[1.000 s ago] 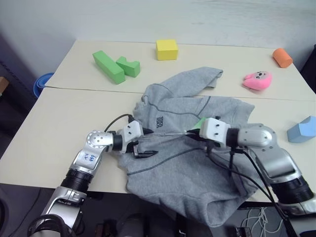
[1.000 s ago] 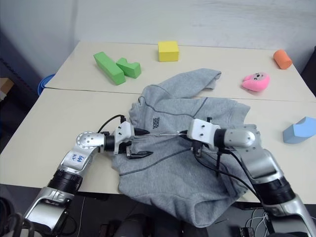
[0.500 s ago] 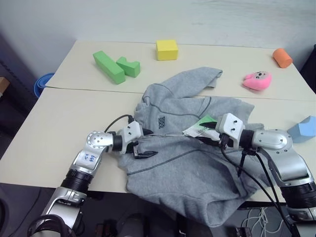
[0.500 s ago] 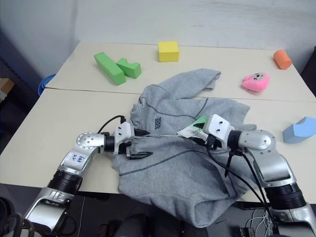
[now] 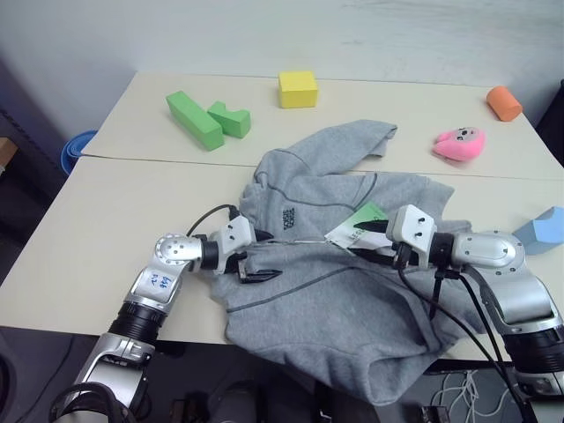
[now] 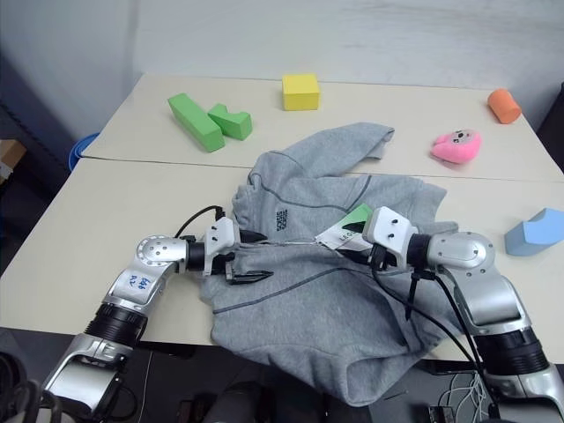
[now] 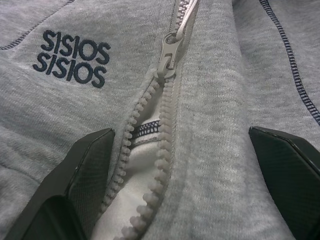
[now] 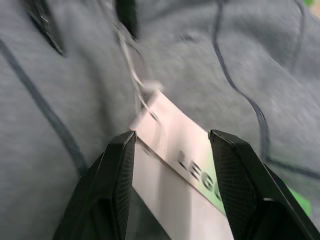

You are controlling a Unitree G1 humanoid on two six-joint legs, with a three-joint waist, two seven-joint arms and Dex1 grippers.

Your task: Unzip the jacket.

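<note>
Right gripper (image 5: 363, 240) back rightward, jaws parted — hang tags (image 5: 354, 226) between.

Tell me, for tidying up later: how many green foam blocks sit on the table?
2: a long green foam block near the table's far left, and a shorter notched green foam block touching its right side.
</note>
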